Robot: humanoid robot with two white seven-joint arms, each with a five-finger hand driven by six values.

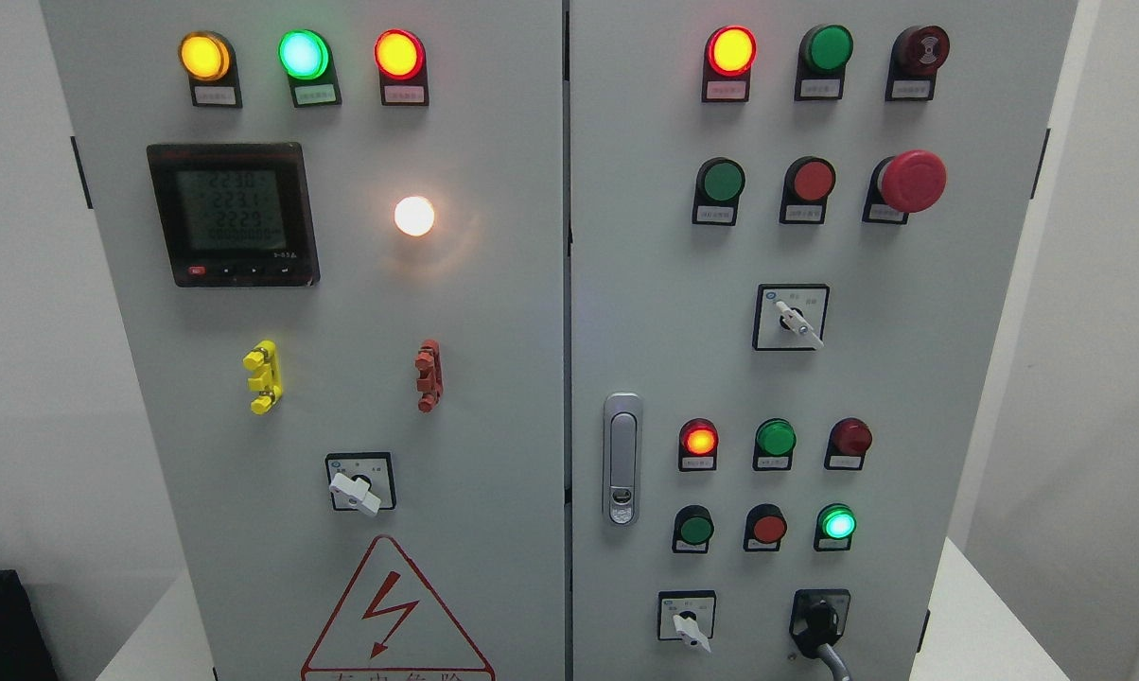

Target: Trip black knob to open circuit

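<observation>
The black knob (818,619) sits at the lower right of the cabinet's (494,378) right door, on a black square plate, right of a white selector (689,627). It is dark and glossy with a raised grip; a grey, rod-like piece (832,658) runs from just under it down to the bottom edge. Whether that piece belongs to the knob or to an arm cannot be told. No robot hand shows anywhere, so how far either one is open cannot be said.

Just above the knob a green lamp (837,522) glows, with a red button (768,528) and a green button (694,528) to its left. Higher on this door are a second white selector (797,323) and a red mushroom button (910,181). A metal latch (622,459) stands near the door's left edge. The left door carries a meter (233,215) with lit digits, a glowing white lamp (414,216), and a red lightning triangle (394,610) at the bottom.
</observation>
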